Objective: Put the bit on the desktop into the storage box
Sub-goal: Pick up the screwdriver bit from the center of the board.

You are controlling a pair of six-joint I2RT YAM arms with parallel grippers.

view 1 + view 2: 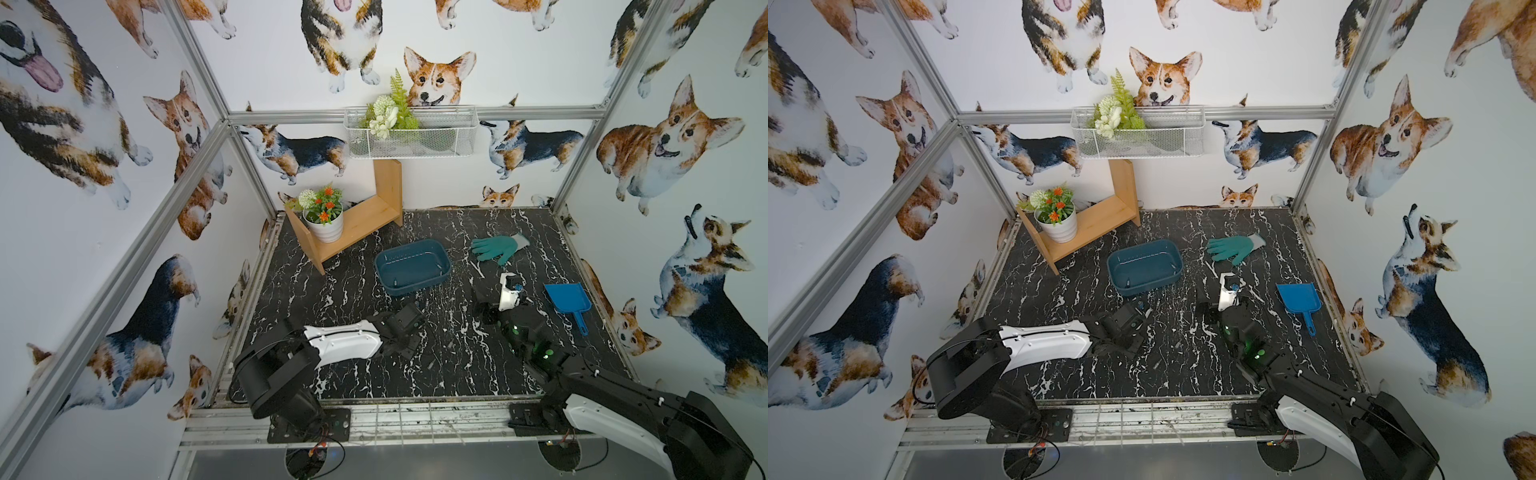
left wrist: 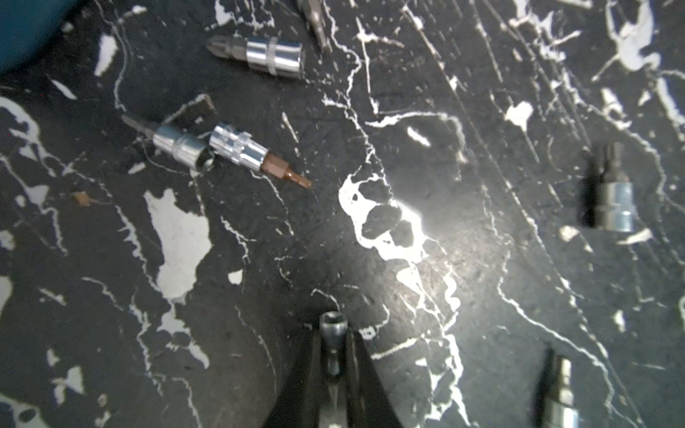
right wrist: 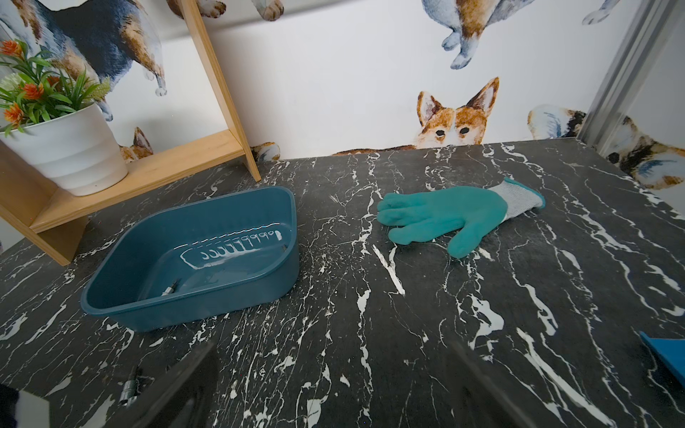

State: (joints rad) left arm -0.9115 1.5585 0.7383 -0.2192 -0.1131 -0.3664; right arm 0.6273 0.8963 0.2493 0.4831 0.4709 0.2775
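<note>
In the left wrist view my left gripper is shut on a small dark bit, held a little above the black marble desktop. Its socket end pokes out between the fingertips. Several chrome bits lie loose on the desktop, among them one on its own and two touching end to end. The dark teal storage box sits mid-table beyond the left gripper, with one bit lying inside. My right gripper stands open and holds nothing, facing the box and the back wall.
A green glove lies at the back right. A bright blue scoop rests near the right edge. At the back left, a wooden shelf carries a potted plant. A white wire basket hangs on the back wall.
</note>
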